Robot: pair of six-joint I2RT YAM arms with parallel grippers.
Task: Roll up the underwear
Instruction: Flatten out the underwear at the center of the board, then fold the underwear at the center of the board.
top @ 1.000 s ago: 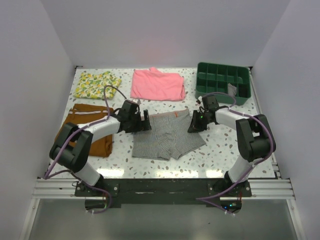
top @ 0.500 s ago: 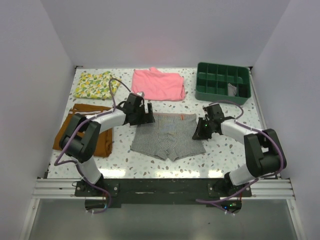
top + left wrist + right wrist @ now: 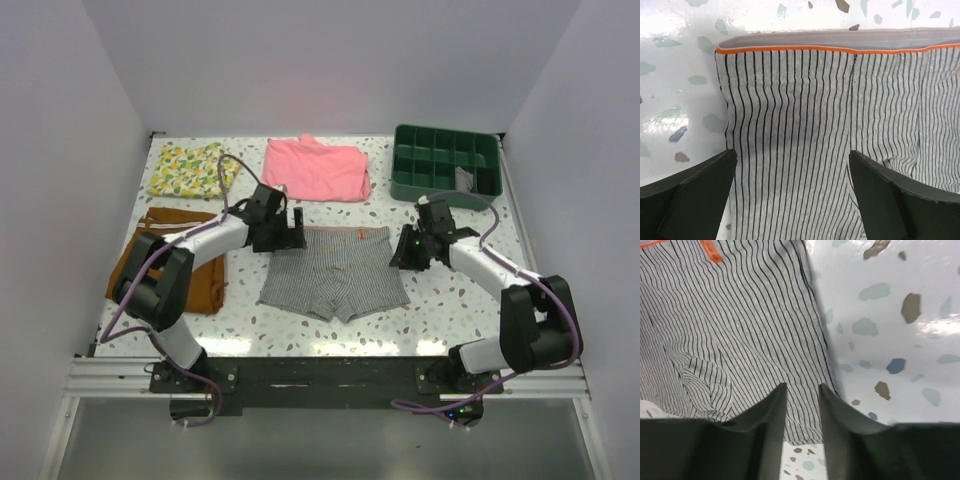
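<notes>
Underwear lies spread flat near the middle of the desk, waistband toward the far side and both leg openings toward the near edge. It is grey-and-white with fine dark stripes, and a thin orange line runs along the waistband. A small orange tag shows close to the band on the right. The fabric is mostly smooth, with a few wrinkles near the crotch.

The left gripper hovers over the waistband's left corner. In its wrist view, the left gripper has its jaws spread wide, with only striped cloth lying below and nothing caught between them. The right gripper sits at the garment's right edge. Seen from the wrist, the right gripper has a narrow gap between its jaws, released, with the cloth's side hem flat on the desk beneath.

Rust-brown shorts lie well to the left, partly under the left arm. A pink folded garment sits beyond the underwear, a lemon-print cloth is at the far left, and a green compartment tray occupies the far right corner.
</notes>
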